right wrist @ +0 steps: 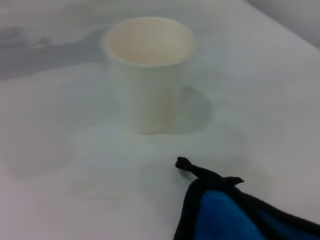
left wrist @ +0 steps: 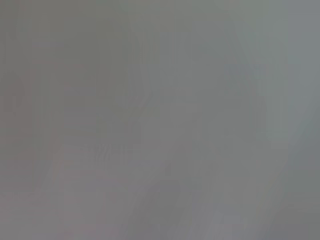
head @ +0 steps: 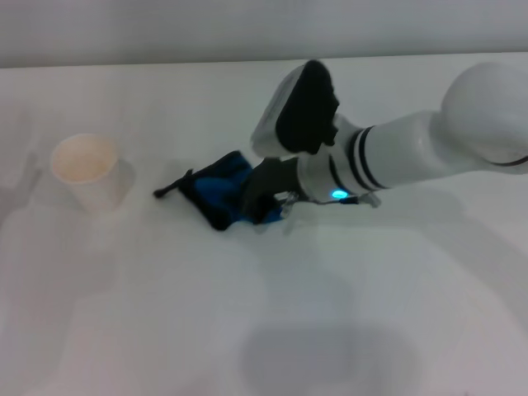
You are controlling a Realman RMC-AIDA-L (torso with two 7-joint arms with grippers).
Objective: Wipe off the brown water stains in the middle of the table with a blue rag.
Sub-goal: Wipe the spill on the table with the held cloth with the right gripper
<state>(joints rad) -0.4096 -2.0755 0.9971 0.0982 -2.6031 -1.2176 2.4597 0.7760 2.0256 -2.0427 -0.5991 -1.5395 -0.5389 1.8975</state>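
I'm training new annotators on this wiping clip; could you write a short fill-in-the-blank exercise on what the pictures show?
1. The right gripper is down on the ____ rag.
2. The paper cup stands upright on the rag's ____ side in the head view.
3. The black loop tab at the rag's corner points toward the ____.
4. The only arm seen over the table in the head view is the ____ one.

Missing words: blue; left; cup; right

The right hand (head: 268, 198) reaches in from the right and presses on the blue rag (head: 219, 191), bunched on the white desk (head: 165, 313). A paper cup (head: 89, 171) stands upright, well left of it.
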